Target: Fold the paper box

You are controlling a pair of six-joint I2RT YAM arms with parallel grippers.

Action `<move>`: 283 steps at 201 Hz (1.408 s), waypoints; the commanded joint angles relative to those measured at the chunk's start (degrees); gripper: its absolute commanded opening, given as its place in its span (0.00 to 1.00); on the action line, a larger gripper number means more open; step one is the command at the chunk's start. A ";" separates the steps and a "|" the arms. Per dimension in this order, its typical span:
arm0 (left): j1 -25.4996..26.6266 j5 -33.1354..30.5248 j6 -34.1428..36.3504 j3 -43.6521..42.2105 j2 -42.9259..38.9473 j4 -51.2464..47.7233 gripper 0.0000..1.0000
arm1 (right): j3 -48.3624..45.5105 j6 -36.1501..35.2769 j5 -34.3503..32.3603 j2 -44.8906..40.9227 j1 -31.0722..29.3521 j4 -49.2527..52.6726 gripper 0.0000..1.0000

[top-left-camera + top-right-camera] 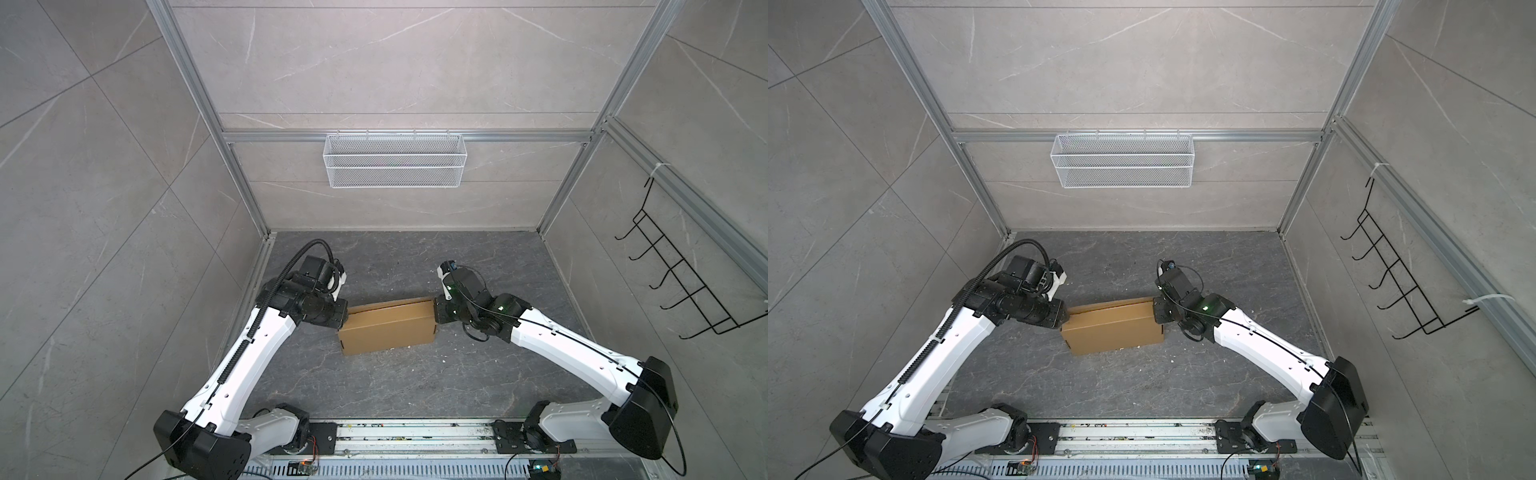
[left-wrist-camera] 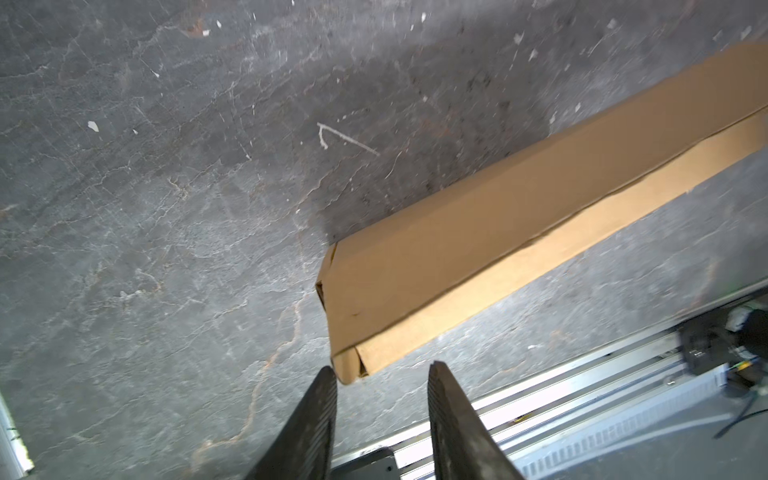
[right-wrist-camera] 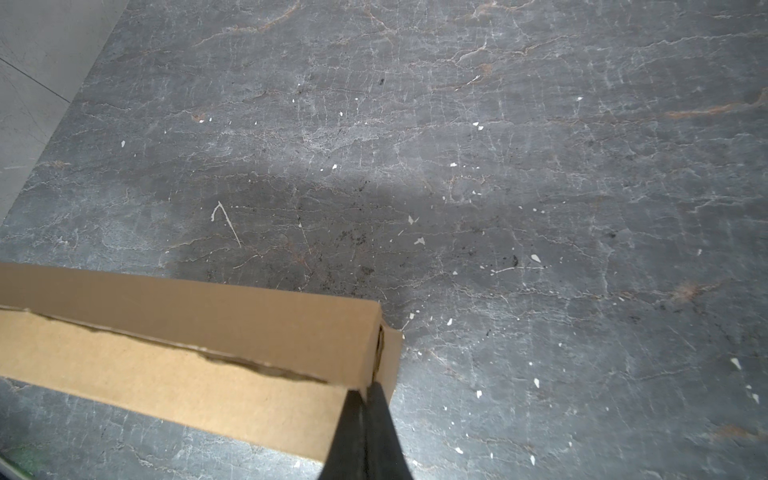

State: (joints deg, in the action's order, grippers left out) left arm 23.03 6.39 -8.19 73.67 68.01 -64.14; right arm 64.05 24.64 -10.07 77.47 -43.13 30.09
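Observation:
The paper box [image 1: 386,328] [image 1: 1113,328] is a closed brown cardboard mailer lying crosswise between the two arms in both top views. In the wrist views its shadow falls apart from it on the dark table. My right gripper [image 3: 365,388] [image 1: 436,311] is shut, pinching the end wall of the box [image 3: 187,332] at its right end. My left gripper [image 2: 382,370] [image 1: 343,318] is open at the left end. A corner of the box [image 2: 498,232] sits just beyond its fingertips [image 2: 328,382], close to one, with nothing clamped.
A white wire mesh basket [image 1: 395,160] hangs on the back wall. A black wire hook rack [image 1: 685,282] hangs on the right wall. An aluminium rail [image 1: 415,436] carrying the arm bases runs along the front edge. Frame posts stand at the table's back corners.

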 commanded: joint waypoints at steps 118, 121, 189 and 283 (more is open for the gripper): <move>-20.06 24.07 -14.52 -13.07 -3.91 18.84 0.64 | -2.37 -0.39 -0.39 1.54 -0.55 2.17 0.00; -20.54 24.57 -14.76 -13.49 -3.99 19.33 0.64 | -2.43 -0.39 -0.42 1.54 -0.54 2.15 0.00; -25.37 32.58 -19.82 -21.33 -3.93 28.92 0.63 | -3.25 -0.30 -0.80 1.02 -0.53 0.72 0.00; -29.72 36.81 -30.54 -25.13 -6.70 39.54 0.65 | -5.59 0.58 -1.80 -0.94 -0.87 -1.42 0.00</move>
State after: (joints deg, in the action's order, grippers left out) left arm -5.54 44.23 -36.73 47.51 64.07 -26.02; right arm 60.49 24.64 -11.20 76.71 -43.62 24.12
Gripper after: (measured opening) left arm 0.651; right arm 0.048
